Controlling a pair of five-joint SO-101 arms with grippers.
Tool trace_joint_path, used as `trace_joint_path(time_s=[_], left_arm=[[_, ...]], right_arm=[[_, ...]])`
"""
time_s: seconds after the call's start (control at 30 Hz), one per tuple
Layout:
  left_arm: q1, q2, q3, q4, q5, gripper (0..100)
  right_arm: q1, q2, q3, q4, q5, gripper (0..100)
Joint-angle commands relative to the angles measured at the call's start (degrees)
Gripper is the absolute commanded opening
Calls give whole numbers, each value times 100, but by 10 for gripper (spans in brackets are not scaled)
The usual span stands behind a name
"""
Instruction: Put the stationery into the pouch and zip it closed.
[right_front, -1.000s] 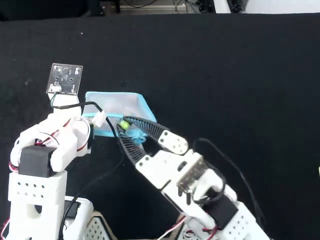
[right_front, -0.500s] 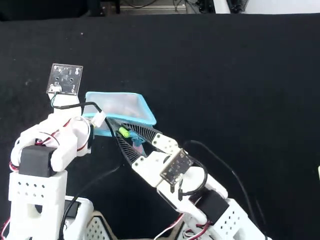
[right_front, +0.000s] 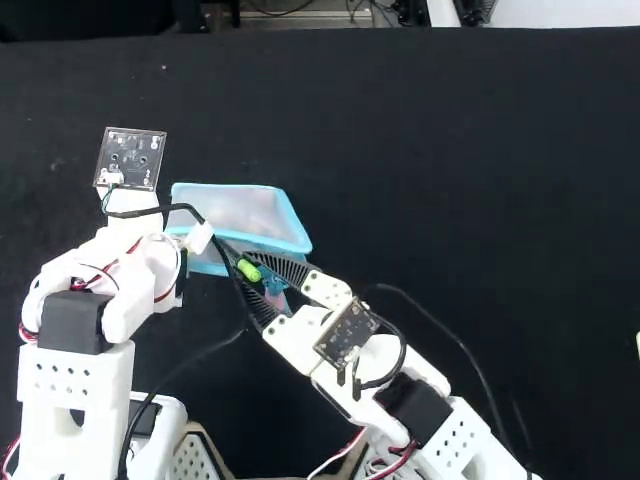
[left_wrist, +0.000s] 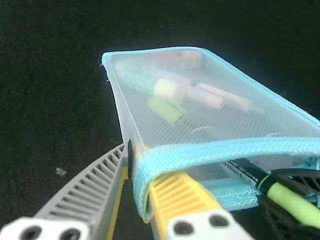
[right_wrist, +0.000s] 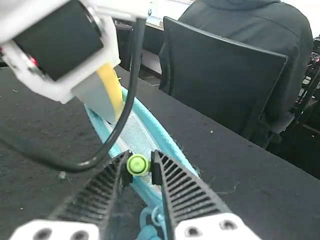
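- Being clamped by the jaws of the left gripper (left_wrist: 142, 167) is the blue rim of the pouch (right_front: 240, 212), which is being held open on the table (right_front: 450, 150), left of centre in the high view.
- Several stationery pieces (left_wrist: 167, 97) are already lying inside.
- A green pen (right_wrist: 137, 165) is being gripped between the right gripper's (right_wrist: 138, 156) jaws at the pouch mouth, not yet released.
- Zipping is judged as remaining.

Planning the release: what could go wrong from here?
The green-tipped pen in the right gripper sits at the blue rim of the pouch; pushed in, it may catch there.
The left gripper pinches only one end of that rim, so a push could pivot the pouch or pull it free.
A black cable hangs close to the right gripper and could snag.
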Motion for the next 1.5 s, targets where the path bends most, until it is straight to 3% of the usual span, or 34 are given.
trace_joint_path(time_s=[0.0,0.43,0.8,1.33,1.47], left_arm=[[13,-44,-92,-123,53,33],[13,-62,-92,-123,44,33],[4,-62,-92,-123,44,33],[4,-70,-31,-132,44,33],[4,-70,-31,-132,44,33]], right_arm=[[-62,22,-40,-105,-35,12],[-299,13,180,-114,0,12],[-281,101,-673,-62,0,12],[-273,2422,-1982,-26,0,12],[-79,2475,-2264,545,-35,13]])
